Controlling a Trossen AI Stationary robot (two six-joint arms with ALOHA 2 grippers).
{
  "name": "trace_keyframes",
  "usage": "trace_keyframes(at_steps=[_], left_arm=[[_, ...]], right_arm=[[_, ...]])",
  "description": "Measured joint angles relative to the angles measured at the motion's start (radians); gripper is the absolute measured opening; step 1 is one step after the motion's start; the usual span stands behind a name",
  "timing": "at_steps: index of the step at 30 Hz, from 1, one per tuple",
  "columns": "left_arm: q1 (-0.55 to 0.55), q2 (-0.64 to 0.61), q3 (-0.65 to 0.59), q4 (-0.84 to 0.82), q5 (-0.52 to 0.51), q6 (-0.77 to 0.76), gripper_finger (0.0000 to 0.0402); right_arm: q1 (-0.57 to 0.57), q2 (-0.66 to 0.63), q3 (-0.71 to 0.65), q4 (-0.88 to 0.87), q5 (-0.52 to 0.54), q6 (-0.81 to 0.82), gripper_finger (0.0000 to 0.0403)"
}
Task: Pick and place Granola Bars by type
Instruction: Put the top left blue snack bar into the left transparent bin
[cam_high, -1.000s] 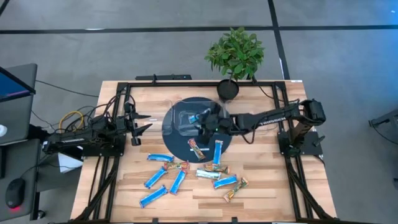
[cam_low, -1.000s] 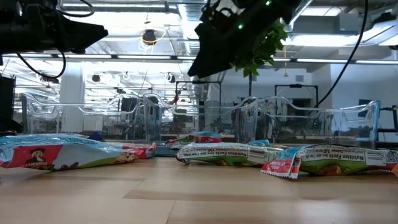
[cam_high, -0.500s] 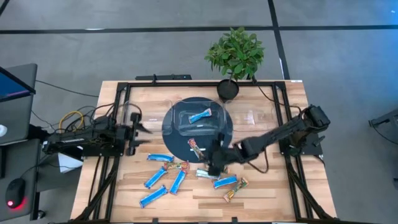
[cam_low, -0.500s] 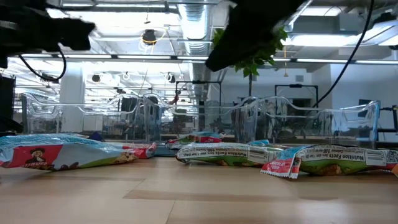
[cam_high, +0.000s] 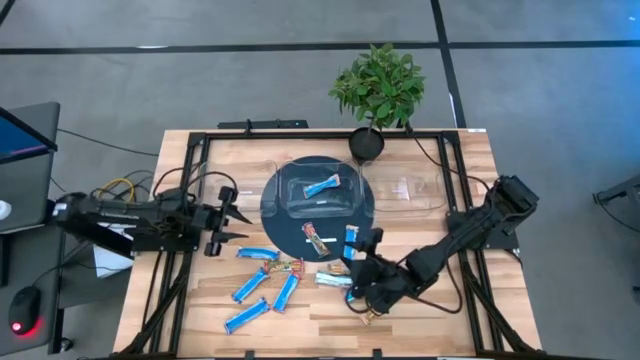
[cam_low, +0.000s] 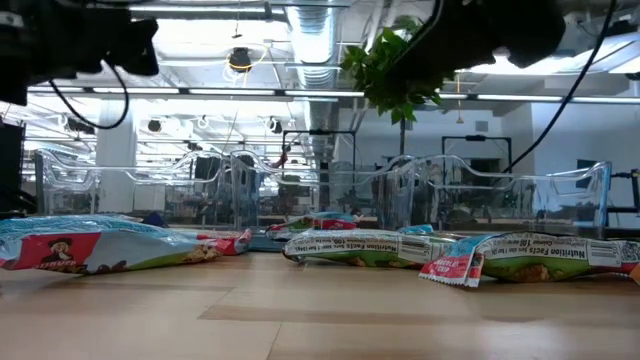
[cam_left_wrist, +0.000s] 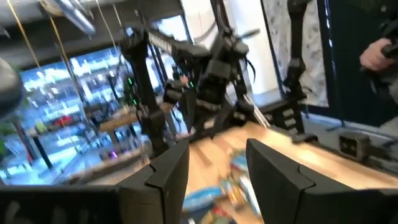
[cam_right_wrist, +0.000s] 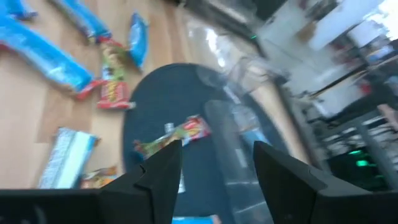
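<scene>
Several granola bars lie flat on the wooden table. One blue bar (cam_high: 322, 186) rests in a clear tray (cam_high: 296, 200) on the round dark mat (cam_high: 275, 215). A tan bar (cam_high: 318, 238) and a blue bar (cam_high: 351, 238) lie at the mat's near rim. Loose blue bars (cam_high: 250, 284), a tan bar (cam_high: 288, 267) and a silver-green bar (cam_high: 333, 280) lie nearer the front. My right gripper (cam_high: 362, 256) hovers open over the loose bars, pointing toward the mat (cam_right_wrist: 155, 118), with nothing between its fingers. My left gripper (cam_high: 231, 215) stands open at the table's left, holding nothing.
A second clear tray (cam_high: 408, 190) sits right of the mat. A potted plant (cam_high: 378, 85) stands at the far edge. A black frame (cam_high: 190, 200) borders the table's sides. Bare wood lies at the near left and right.
My right gripper has swung from over the tray on the mat toward the table's near edge and now hangs over the loose bars; the blue bar stays lying in the tray. My left gripper has shifted a little toward the table's near edge and tipped upward.
</scene>
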Motion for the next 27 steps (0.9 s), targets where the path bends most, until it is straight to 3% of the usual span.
trace_keyframes(at_steps=[3,6,11,16,27], left_arm=[[-0.034,0.090,0.063,0.043,-0.071,0.024,0.0155],[-0.053,0.176,0.168,-0.027,-0.095,0.029,0.0155],[-0.084,0.362,0.368,-0.367,-0.167,0.009,0.0155],[-0.152,0.582,0.528,-0.693,-0.239,-0.106,0.0155],[-0.355,0.928,0.720,-1.062,-0.416,-0.335,0.0155]], right_arm=[[0.004,-0.015,0.000,-0.001,0.021,-0.014,0.0187],[0.004,-0.017,0.000,-0.019,0.020,-0.025,0.0182],[-0.002,-0.022,0.000,-0.061,0.020,-0.024,0.0173],[-0.005,-0.022,0.000,-0.125,0.020,0.031,0.0165],[0.010,-0.022,0.000,-0.166,0.017,0.127,0.0152]])
